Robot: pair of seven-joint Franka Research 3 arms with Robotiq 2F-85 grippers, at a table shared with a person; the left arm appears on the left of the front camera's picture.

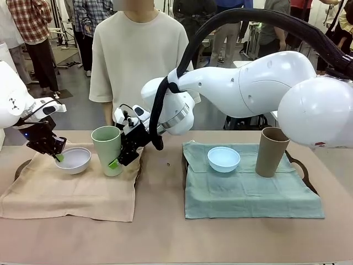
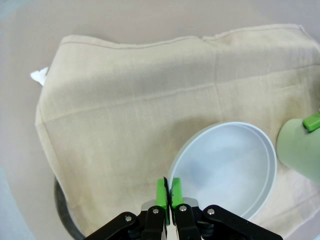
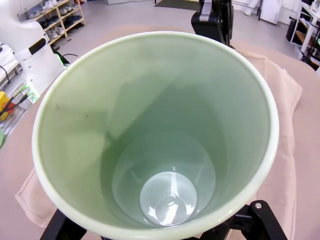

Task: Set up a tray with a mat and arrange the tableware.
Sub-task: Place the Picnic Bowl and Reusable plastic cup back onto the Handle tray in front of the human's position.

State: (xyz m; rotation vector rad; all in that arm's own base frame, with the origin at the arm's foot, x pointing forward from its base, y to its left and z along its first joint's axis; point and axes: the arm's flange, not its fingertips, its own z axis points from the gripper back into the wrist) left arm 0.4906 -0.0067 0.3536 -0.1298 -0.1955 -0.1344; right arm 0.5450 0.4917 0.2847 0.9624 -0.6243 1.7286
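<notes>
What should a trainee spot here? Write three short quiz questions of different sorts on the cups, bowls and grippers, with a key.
1. True or false: the right gripper grips the pale green plastic tumbler on the beige cloth mat.
2. Which item does the left gripper pinch by the rim? A) the white round bowl B) the light blue round bowl C) the tan-brown tumbler
3. Fill in: the light blue bowl and the tan-brown tumbler stand on the ____ cloth mat.

Key: 1 true; 2 A; 3 pale teal.
</notes>
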